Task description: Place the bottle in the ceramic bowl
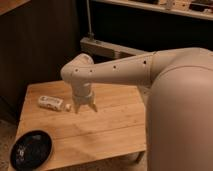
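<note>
On the wooden worktop [112, 127], toward its far left part in the camera view, the bottle [50, 103] lies on its side, its length running roughly across the picture. It is white with a faint label, and a small white cap shows at its right end. Whether the cap sits tight on the body cannot be told. The bottle lies free of the gripper.

Just beside that cap end, to its right, hangs the gripper [85, 109], pointing straight down at the boards from a short white wrist. Its jaws are released: the two prongs stand spread apart with only bare wood showing between them, and they grasp nothing. Whether their tips touch the worktop cannot be told.

The bowl [31, 149] sits upright at the near left corner of the worktop, black and glossy, well apart from both bottle and gripper. The bottle is on the boards, not in the bowl.

The arm [125, 70] reaches in from the right, a thick pale tube with a row of small dark holes, bending at a rounded joint above the gripper. The robot's broad pale body [180, 115] fills the right side of the view and covers the worktop's right edge. Behind the worktop stands a dark wall [40, 40], and a grey ledge [107, 49] runs behind the arm. Speckled floor [4, 135] shows at the lower left.
</note>
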Robot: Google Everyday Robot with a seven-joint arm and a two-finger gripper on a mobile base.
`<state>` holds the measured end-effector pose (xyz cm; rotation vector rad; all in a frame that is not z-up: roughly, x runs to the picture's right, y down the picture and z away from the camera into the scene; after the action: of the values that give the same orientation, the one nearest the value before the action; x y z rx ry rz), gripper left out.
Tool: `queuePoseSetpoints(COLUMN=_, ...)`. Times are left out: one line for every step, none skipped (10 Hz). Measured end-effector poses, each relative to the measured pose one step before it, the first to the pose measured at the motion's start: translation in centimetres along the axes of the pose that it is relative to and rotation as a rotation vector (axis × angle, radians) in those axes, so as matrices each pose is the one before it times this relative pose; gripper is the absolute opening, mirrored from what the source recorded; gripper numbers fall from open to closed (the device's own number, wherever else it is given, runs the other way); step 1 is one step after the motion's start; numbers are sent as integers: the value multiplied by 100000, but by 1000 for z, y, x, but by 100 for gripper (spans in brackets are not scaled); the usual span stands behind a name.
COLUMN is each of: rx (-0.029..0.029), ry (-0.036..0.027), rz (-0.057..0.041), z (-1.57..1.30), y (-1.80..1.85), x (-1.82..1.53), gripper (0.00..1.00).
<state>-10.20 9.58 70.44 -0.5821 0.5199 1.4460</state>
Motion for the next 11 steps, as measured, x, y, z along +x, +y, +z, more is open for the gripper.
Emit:
queuePoseSetpoints(rx=1, ry=3, rz=10, z=0, y=-4, x=0, gripper=65)
queuePoseSetpoints(rx=7, ry=-3, rz=1, z=0, y=-1, x=-1, gripper=65)
queuePoseSetpoints(rx=-7, ry=3, rz=-7, z=0, y=4, x=2, gripper=65)
queuePoseSetpoints(rx=5, ry=-5, rz=0, z=0, y=-3, x=-1, gripper=65)
queuePoseSetpoints(rx=-27, ry=9, rz=-70, z=-1, y=8, x=5, gripper=65)
queuePoseSetpoints(rx=-521, ry=-48, rz=-2979, z=-61, y=68, x=88, gripper=65)
queuePoseSetpoints(rx=-2364, ry=-2141, rz=-6259, z=-324, y=434, x=218, gripper=65)
queuePoseSetpoints(rx=-1829, ry=-2317, rz=-8964, z=-299, y=442, x=310, gripper=65)
queuePoseSetpoints(rx=-1958, ry=-4001, rz=-14463, z=-448, y=570, x=302, gripper=65)
queuePoseSetpoints(rx=-983, ry=-3201, rz=-11295, z=-368, y=437, x=147, gripper=65)
queuePoseSetpoints(rx=-572, ry=-2215, rz=-8111, z=-289, y=375, x=90, gripper=65)
